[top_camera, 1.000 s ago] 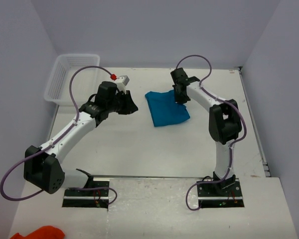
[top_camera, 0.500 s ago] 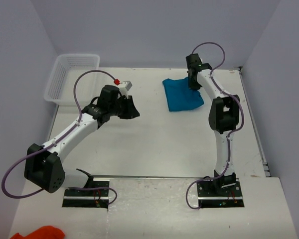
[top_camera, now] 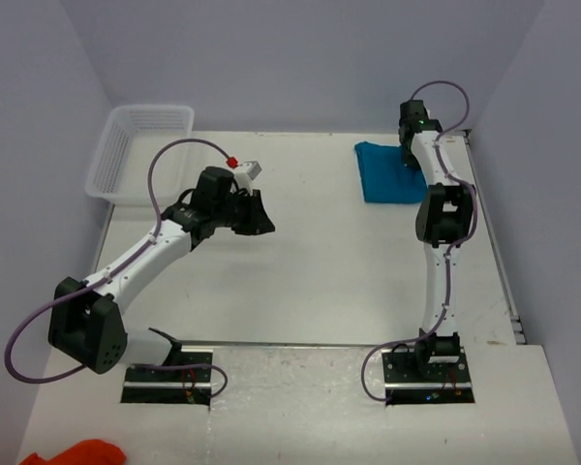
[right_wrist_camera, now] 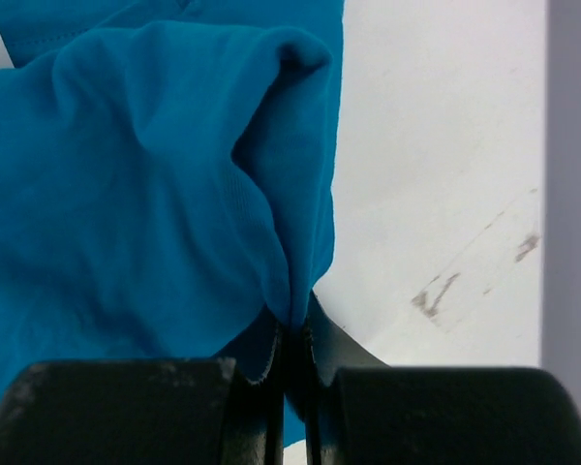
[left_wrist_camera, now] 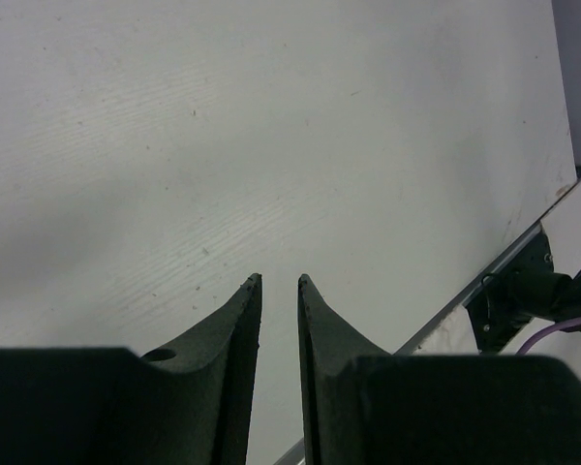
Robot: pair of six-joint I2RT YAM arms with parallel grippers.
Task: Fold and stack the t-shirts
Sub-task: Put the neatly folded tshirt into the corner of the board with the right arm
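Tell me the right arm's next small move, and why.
Probably keep the right fingers shut and drag the shirt a little further right, then let go. They are pinched shut on an edge of the folded t-shirt, which is still moving across the table towards its far right corner, a likely stacking spot.

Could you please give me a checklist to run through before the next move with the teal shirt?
1. Right gripper grips the folded teal-blue thin-fabric t-shirt: ok, jaws shut on a pinched fold.
2. Left gripper empty: ok, jaws slightly apart over the bare white table.
3. Shirt fully on the table: ok, near the far right corner, inside the edges.
4. Fold tidy: cannot tell; it is a compact rectangle from above, but bunched at the pinch.
5. White plastic mesh basket out of the way: ok, at the far left corner, apart from both arms.
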